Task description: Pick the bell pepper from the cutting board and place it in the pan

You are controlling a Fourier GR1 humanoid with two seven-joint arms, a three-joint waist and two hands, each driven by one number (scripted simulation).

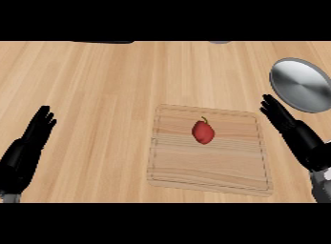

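Right hand (pixel 294 131) is hovering just right of the board (pixel 196 167), fingers straight and close together, holding nothing, tips just below the pan (pixel 303 85). Left hand (pixel 27 143) is resting open at lower left, fingers up. Red pepper (pixel 203 132) is lying near the board's middle, untouched. Pan is sitting on the counter (pixel 90 81), beyond the board's right corner.

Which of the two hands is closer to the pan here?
The right hand, at the view's right: its straight fingers end just below the pan. The left hand rests open well to the left of the cutting board.
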